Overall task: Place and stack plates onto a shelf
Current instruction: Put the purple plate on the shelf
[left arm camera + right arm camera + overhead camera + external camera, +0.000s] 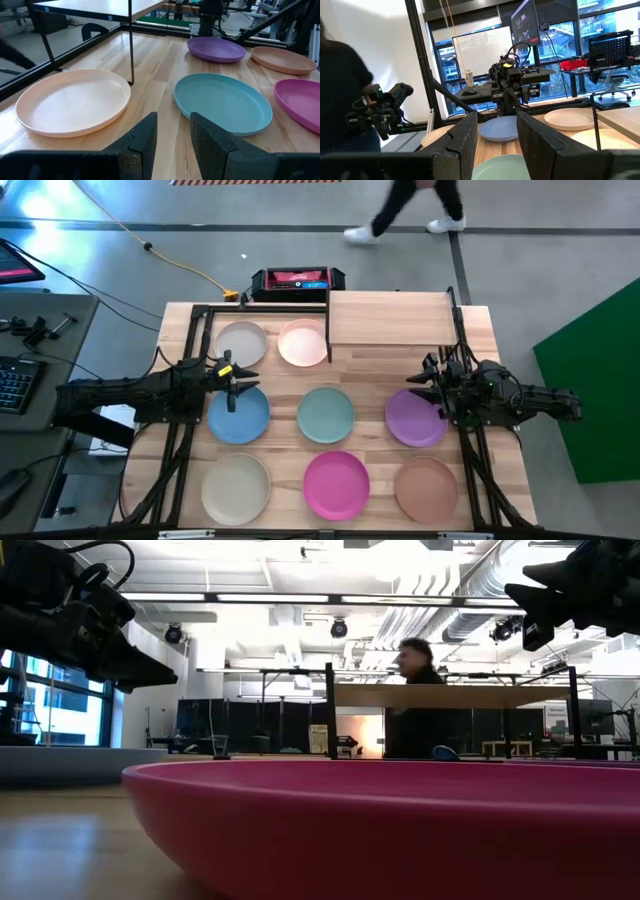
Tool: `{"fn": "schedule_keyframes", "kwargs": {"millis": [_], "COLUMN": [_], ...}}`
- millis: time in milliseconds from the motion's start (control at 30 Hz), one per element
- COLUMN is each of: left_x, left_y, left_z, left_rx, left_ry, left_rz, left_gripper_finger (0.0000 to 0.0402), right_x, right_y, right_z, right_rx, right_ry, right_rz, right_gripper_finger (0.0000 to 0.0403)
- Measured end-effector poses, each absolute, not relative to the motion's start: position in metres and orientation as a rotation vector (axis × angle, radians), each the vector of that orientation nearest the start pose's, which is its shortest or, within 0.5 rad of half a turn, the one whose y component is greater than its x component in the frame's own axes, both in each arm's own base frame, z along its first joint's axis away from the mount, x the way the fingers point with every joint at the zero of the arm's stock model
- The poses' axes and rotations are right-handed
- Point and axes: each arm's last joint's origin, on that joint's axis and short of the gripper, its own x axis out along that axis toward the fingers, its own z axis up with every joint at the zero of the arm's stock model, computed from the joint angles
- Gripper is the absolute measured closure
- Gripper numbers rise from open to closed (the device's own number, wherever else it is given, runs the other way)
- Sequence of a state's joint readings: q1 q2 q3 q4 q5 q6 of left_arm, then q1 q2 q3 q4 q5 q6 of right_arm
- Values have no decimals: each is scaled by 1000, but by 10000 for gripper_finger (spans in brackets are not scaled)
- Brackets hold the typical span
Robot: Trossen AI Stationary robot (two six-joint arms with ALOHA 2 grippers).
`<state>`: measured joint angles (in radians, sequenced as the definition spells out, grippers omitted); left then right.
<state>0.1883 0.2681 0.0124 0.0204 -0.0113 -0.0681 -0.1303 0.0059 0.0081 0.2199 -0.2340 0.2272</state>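
- Eight round, shallow, matte plates are laid flat on the pale plank table (380,375), none touching another; the grey-white plate (241,343) and the pale pink plate (303,343) are set at the far side, the blue plate (239,415), teal plate (326,415) and purple plate (414,418) in the middle row, the cream plate (236,486), magenta plate (336,484) and tan plate (427,486) nearest.
- The shelf (390,318), a smooth light-wood board on thin black legs, is seen at the far right of the table with nothing on it; one leg is planted just beside the pale pink plate.
- The left gripper (243,375) is held above the gap between the grey-white and blue plates; its blunt dark fingers (143,145) are parted by a narrow gap and nothing is held.
- The right gripper (424,380) is held over the far edge of the purple plate; its fingers (465,135) are parted likewise, with nothing between them.
- A dark box with a red top (297,280) is set beyond the table; a person (410,205) is seen on the floor behind it.
- In the low view the magenta rim fills the foreground and hides most of the other plates; only from above is the whole layout shown.
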Motion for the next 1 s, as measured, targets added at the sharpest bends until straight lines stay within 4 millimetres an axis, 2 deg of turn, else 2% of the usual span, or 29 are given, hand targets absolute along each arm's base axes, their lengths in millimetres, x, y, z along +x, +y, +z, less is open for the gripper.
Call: {"fn": "schedule_keyframes", "kwargs": {"millis": [300,700,833,1000], "left_x": [110,112,112,112], "left_y": [21,22,22,22], "left_z": [149,172,181,181], "left_rx": [-98,-549,-612,-622], "left_ry": [206,-83,-178,-176], "left_rz": [208,191,159,160], "left_gripper_finger": [298,298,298,298], "right_x": [95,94,93,89], "right_y": [-6,-6,-7,-6], "right_z": [187,188,193,203], "right_rx": [186,186,217,231], "right_ry": [-205,-221,-274,-384], "right_rz": [128,105,102,123], "right_gripper_finger": [274,274,274,274]}}
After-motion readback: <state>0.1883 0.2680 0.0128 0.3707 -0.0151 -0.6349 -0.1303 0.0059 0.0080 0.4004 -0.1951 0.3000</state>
